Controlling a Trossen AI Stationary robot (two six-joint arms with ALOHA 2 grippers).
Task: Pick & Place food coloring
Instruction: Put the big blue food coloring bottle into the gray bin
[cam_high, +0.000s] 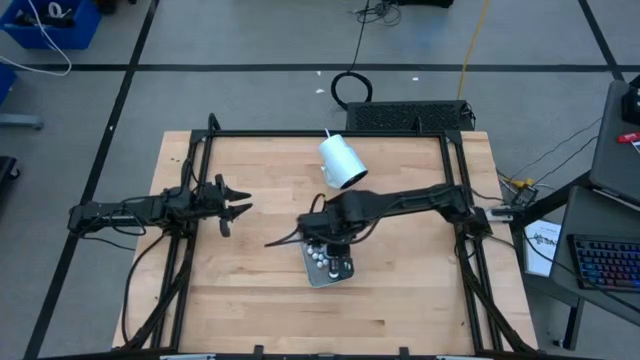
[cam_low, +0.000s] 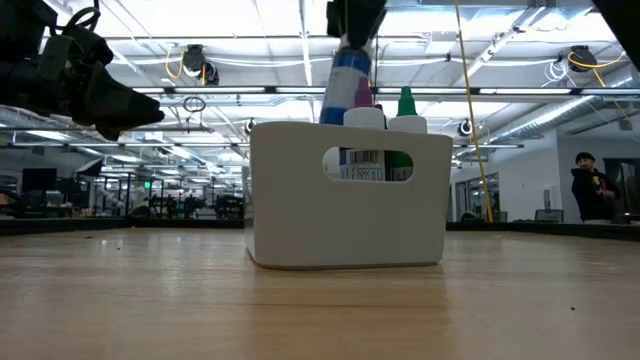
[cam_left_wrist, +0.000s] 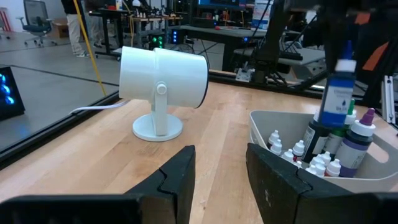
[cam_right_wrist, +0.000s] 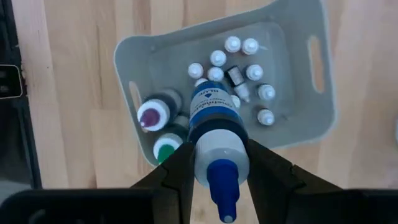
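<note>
- Presently the right claw (cam_right_wrist: 214, 163) is clamped on a blue food coloring bottle (cam_right_wrist: 214, 124), its fingers pressed against either side of the bottle near the cap, holding it in the air above the white bin (cam_right_wrist: 323, 118).
- Held bottle hangs with its blue tip toward the wrist camera; in the low view it stands above the bin's rim, clear of the other bottles.
- Bin contents: small whitish-capped bottles (cam_right_wrist: 249, 68) clustered in one half; a purple-capped bottle (cam_right_wrist: 151, 116) and a green-capped bottle (cam_right_wrist: 165, 151) in the other.
- Bin rests on the table (cam_high: 250, 290), just in front of a white tilted cylinder on a stand (cam_high: 342, 161).
- Left claw (cam_high: 236, 204) hangs over the table's left part, well apart from the bin, fingers parted and gripping nothing.
</note>
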